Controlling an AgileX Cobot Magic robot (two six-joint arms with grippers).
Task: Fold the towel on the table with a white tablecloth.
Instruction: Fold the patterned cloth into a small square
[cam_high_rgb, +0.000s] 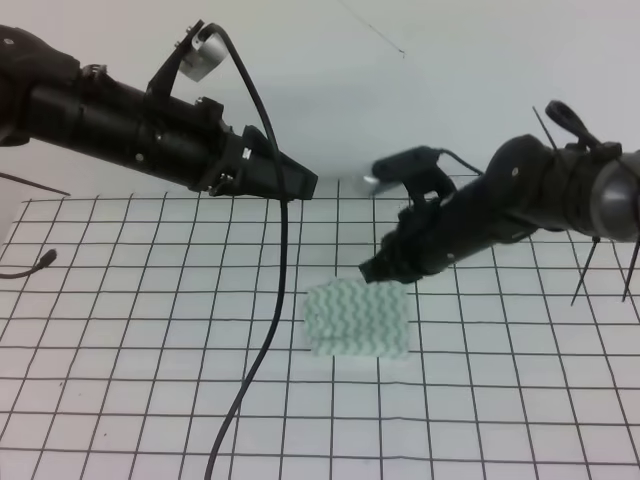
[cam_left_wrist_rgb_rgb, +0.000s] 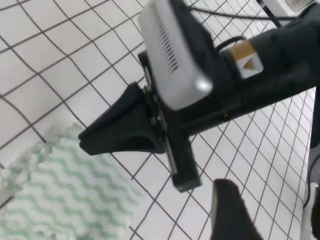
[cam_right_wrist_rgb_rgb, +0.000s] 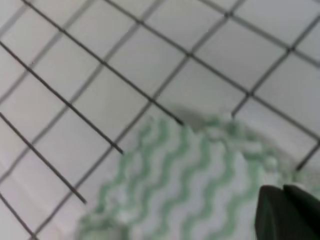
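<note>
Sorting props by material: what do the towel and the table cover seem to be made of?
The towel looks like thin, soft woven or knit cloth, matte, with a fuzzy uneven edge and green-white wavy stripes. The table cover appears to be smooth white fabric, matte, printed with a black grid; it could be plastic-coated.

I work in what looks like a robotics lab or test bench, not a home. Under me lies the table with a white tablecloth (cam_high_rgb: 120, 400), printed all over with a thin black square grid like a calibration surface. Behind it, toward twelve o'clock, stands a plain pale wall (cam_high_rgb: 420, 90) with no furnishings. A loose black cable (cam_high_rgb: 262, 330) trails down across the grid toward six o'clock, and a small camera module (cam_high_rgb: 205, 55) is strapped atop my left arm at ten o'clock.
</note>
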